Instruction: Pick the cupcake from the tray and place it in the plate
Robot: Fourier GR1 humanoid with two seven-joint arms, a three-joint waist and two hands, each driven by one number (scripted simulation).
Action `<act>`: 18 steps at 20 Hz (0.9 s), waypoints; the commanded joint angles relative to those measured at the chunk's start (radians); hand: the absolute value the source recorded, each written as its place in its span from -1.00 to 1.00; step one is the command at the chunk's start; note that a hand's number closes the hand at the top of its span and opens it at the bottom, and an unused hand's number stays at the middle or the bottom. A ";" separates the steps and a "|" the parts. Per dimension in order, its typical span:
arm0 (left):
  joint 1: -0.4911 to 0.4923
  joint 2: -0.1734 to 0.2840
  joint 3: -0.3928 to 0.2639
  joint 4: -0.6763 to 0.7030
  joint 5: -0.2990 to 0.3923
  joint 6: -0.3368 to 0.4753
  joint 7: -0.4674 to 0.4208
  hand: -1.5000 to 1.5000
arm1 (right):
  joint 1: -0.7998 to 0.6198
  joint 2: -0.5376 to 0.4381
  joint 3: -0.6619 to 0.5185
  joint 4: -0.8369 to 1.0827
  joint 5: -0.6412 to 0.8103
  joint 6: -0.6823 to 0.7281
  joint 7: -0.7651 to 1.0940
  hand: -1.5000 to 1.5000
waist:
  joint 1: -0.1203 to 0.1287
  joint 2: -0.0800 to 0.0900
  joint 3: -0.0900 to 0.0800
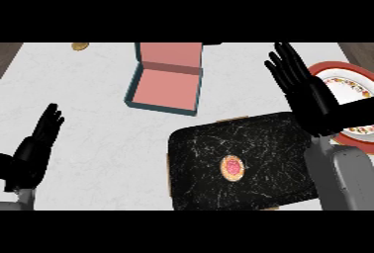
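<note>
A small cupcake (232, 167) with a pink top and tan rim sits near the middle of a black marbled tray (211, 148) at the lower centre. The plate (349, 79), white with a red rim and flowered band, lies at the right edge, partly hidden by my right hand (310, 96). That hand hovers with straight fingers pointing away, between the tray's far right corner and the plate, holding nothing. My left hand (35, 143) rests open at the lower left, far from the tray.
An open teal box (165, 79) with a pink inside stands beyond the tray at the top centre. A small brown round object (79, 46) lies at the far left edge of the pale marble counter (87, 99).
</note>
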 commanded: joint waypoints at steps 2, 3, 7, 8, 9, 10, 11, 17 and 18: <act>-0.021 -0.034 -0.043 -0.013 0.001 -0.018 0.140 0.00 | -0.048 -0.072 -0.082 0.053 -0.002 0.052 -0.062 1.00 | 0.039 -0.009 -0.010; -0.005 -0.080 -0.070 0.021 0.002 0.006 0.148 0.00 | -0.109 -0.107 -0.095 0.022 -0.026 0.060 -0.002 1.00 | 0.037 -0.009 -0.011; 0.014 -0.124 -0.092 0.051 0.038 -0.001 0.186 0.00 | -0.106 -0.421 -0.017 -0.026 0.309 0.144 -0.016 1.00 | -0.011 -0.008 -0.045; 0.031 -0.177 -0.135 0.039 0.041 0.000 0.195 0.00 | -0.087 -0.357 -0.104 0.036 0.333 -0.024 -0.032 1.00 | 0.015 -0.002 -0.017; 0.020 -0.207 -0.159 0.028 0.044 0.009 0.227 0.00 | -0.026 -0.276 -0.132 0.077 0.324 -0.094 -0.100 1.00 | 0.022 -0.001 -0.010; 0.013 -0.193 -0.152 0.004 0.045 0.017 0.261 0.00 | -0.025 -0.224 -0.149 0.085 0.328 -0.160 -0.134 -1.00 | 0.035 -0.006 -0.009; 0.004 -0.213 -0.171 0.000 0.023 0.044 0.275 0.00 | 0.033 -0.183 -0.144 0.069 0.324 -0.168 -0.213 -1.00 | 0.031 -0.008 -0.009; -0.044 -0.236 -0.137 0.020 0.004 0.035 0.336 0.00 | 0.183 -0.165 -0.144 0.004 0.259 -0.036 -0.367 -1.00 | 0.033 -0.011 -0.011; 0.001 -0.244 -0.143 0.035 -0.014 0.013 0.274 0.00 | 0.137 -0.203 -0.161 -0.028 0.253 -0.023 -0.285 -1.00 | 0.035 -0.011 -0.011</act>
